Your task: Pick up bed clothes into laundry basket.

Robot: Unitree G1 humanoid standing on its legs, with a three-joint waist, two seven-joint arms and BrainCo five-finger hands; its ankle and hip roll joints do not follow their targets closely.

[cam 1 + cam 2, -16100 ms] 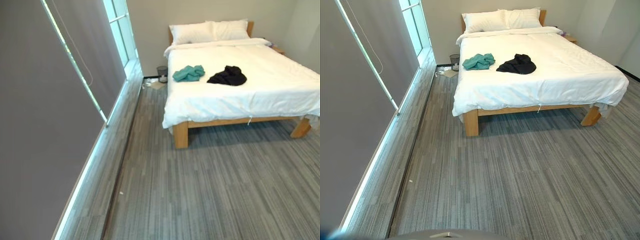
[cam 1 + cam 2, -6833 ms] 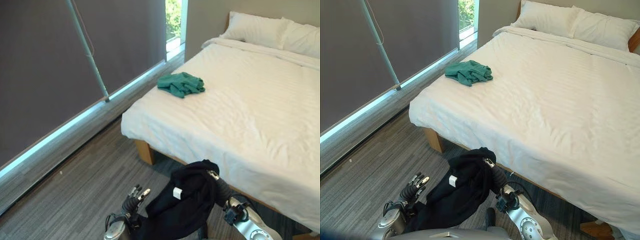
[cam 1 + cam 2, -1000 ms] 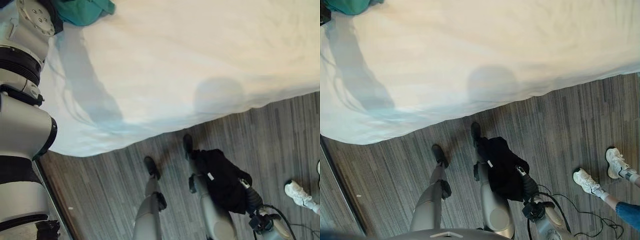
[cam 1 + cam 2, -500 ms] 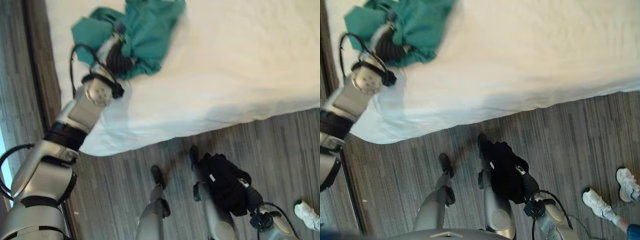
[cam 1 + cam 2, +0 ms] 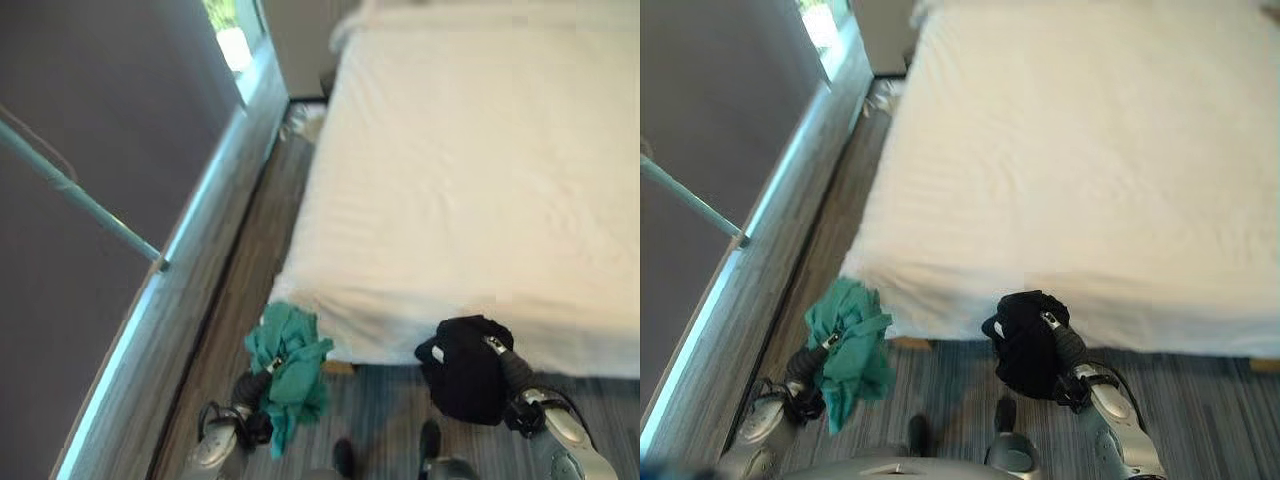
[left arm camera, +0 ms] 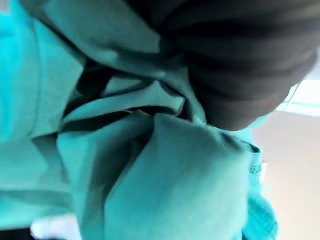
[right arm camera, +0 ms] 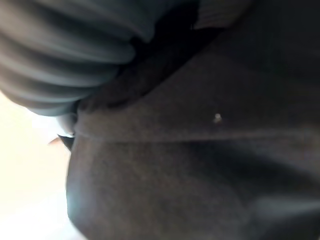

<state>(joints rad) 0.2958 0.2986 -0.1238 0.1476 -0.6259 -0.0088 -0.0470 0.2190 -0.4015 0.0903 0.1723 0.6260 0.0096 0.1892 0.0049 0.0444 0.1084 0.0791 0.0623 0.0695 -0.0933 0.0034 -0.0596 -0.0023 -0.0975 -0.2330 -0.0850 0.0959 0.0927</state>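
A teal garment (image 5: 292, 366) hangs bunched from my left hand (image 5: 253, 386), which is shut on it, off the near left corner of the bed (image 5: 480, 180) and above the floor. In the left wrist view the teal cloth (image 6: 175, 175) lies folded right against the hand's dark cover (image 6: 240, 60). A black garment (image 5: 463, 368) hangs in a clump from my right hand (image 5: 508, 364), shut on it, just in front of the bed's near edge. The right wrist view has black cloth (image 7: 200, 165) pressed against the cover (image 7: 60, 50).
The white bed covers the right and far side. A grey blind with a slanting pole (image 5: 80, 195) and a bright window sill (image 5: 200, 220) run along the left. Striped grey floor (image 5: 240, 270) lies between them. Small things (image 5: 300, 120) lie on the floor by the far wall.
The camera has moved. My left hand has taken the teal garment off the bed and now holds it low beside the bed corner. The black garment stays in my right hand.
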